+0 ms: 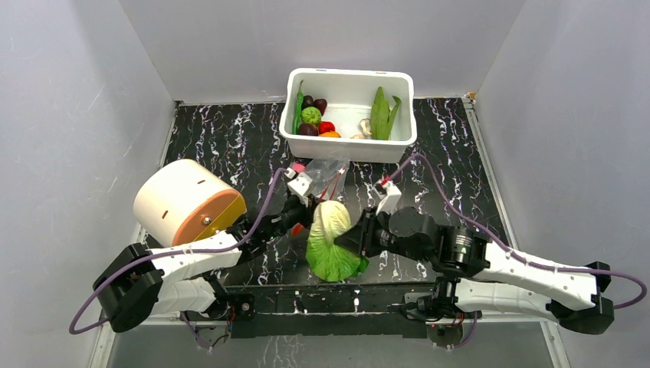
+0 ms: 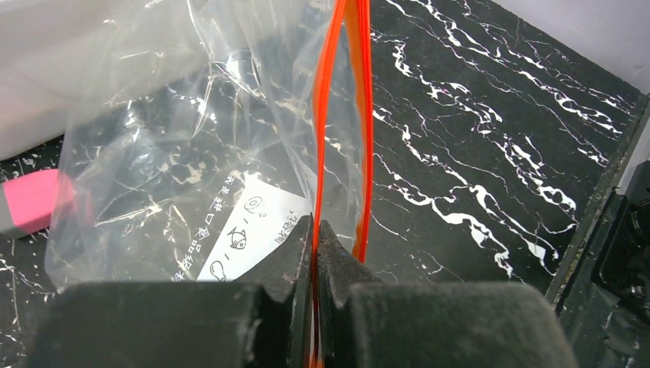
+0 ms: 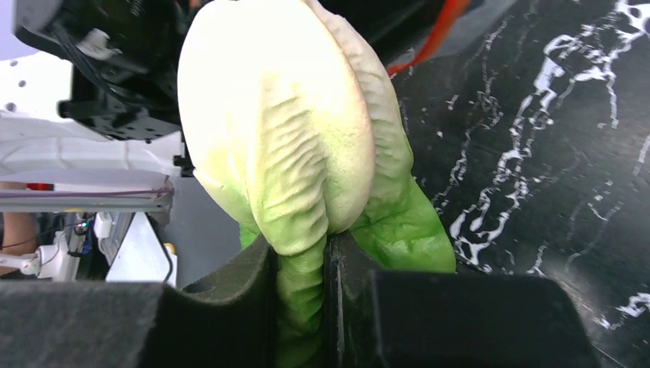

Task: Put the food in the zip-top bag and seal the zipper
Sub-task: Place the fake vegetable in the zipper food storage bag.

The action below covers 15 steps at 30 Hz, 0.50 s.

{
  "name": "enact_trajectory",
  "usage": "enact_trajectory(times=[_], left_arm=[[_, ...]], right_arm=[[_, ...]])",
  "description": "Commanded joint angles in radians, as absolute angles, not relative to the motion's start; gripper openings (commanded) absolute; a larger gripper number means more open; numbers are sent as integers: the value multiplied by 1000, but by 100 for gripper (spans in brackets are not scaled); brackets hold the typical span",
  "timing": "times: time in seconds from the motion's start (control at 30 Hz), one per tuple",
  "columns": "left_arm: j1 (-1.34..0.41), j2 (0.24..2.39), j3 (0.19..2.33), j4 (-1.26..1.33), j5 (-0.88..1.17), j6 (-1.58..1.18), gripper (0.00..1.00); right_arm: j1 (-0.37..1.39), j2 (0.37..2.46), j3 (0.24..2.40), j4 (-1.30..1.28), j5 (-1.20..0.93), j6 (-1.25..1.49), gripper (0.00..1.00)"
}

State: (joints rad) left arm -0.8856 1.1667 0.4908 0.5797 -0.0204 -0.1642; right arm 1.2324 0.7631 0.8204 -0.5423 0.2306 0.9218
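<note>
We are early on: our left jaws pinch the zipper [image 2: 368, 123] of the bag [image 1: 329, 172], mid-surface and without food inside, our right jaws grip the cabbage [image 1: 331, 238] just near of it, and the rest waits in the far tub [image 1: 345, 149].

A black tabletop [image 1: 230, 146] veined with white marbling fills the middle of the top view. Plain pale grey walls box it in: a back wall [image 1: 322, 38] across the top, and a left wall [image 1: 69, 115] and a right wall [image 1: 575, 115] slanting down the sides. The light is soft and even, with only faint shadows.
</note>
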Motion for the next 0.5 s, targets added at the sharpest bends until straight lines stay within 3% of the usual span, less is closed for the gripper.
enact_trajectory(times=[0.0, 0.23, 0.47], left_arm=[[-891, 1158, 445, 751, 22, -65, 0], [-906, 1081, 415, 749, -33, 24, 0], [-907, 1040, 475, 639, -53, 115, 0]], right_arm=[[1159, 882, 948, -515, 115, 891, 0], [765, 1015, 944, -583, -148, 858, 0], [674, 1116, 906, -463, -256, 808, 0]])
